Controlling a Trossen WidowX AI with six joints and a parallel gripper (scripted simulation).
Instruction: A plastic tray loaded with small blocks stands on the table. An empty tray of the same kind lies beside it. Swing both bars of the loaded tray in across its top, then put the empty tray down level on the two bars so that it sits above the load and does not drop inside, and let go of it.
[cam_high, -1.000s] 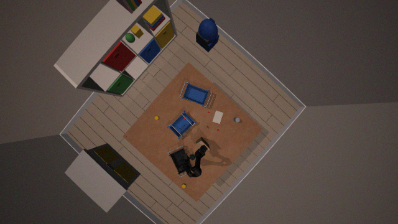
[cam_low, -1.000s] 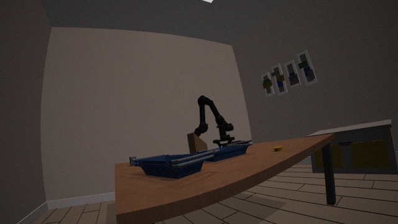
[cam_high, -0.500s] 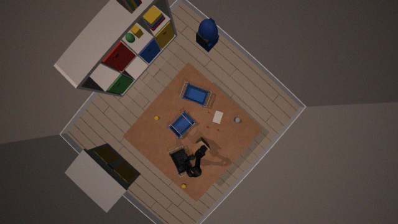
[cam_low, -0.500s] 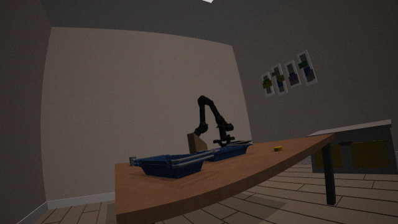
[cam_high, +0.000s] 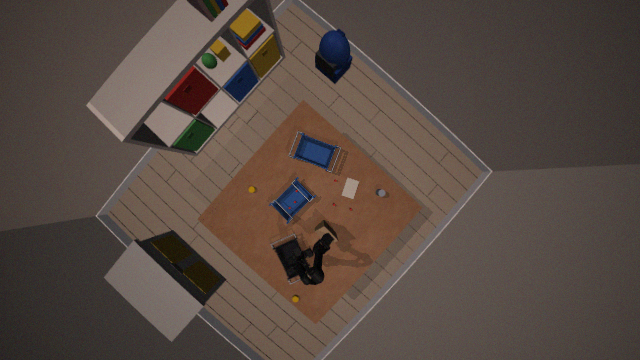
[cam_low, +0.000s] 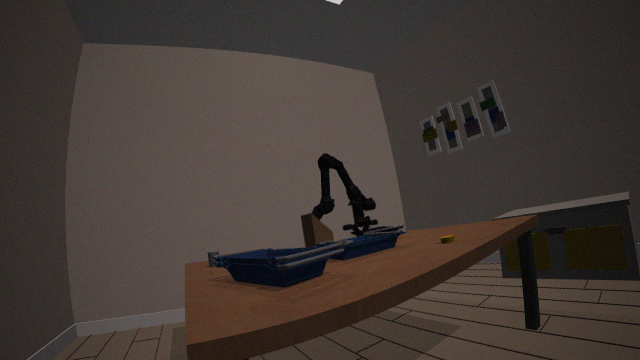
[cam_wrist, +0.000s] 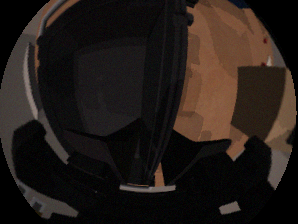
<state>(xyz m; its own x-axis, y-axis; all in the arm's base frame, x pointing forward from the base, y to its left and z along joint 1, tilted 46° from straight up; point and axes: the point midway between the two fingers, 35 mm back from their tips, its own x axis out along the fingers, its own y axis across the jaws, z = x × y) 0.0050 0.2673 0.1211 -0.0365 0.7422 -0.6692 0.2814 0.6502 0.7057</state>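
Observation:
My gripper (cam_high: 298, 256) (cam_low: 359, 231) (cam_wrist: 148, 121) is down on a dark tray (cam_high: 283, 251) (cam_wrist: 100, 85) at the near side of the table, beside the arm's base. The wrist view shows the fingers closed against this tray's thin side wall. A blue tray (cam_high: 286, 201) (cam_low: 372, 242) holding small red blocks (cam_high: 295, 201) stands in the middle of the table, with its wire bars showing at its two ends. Another blue tray (cam_high: 315, 152) (cam_low: 270, 267), which is empty, lies farther off with its bars (cam_high: 336, 160) swung out.
Loose red blocks (cam_high: 333, 204), a white sheet (cam_high: 350, 188) and a grey cylinder (cam_high: 381, 192) lie right of the trays. A brown box (cam_high: 331, 230) (cam_low: 315, 231) (cam_wrist: 260, 100) stands close to the arm. Yellow discs (cam_high: 252, 189) (cam_high: 295, 298) (cam_low: 446, 239) lie near the table edges.

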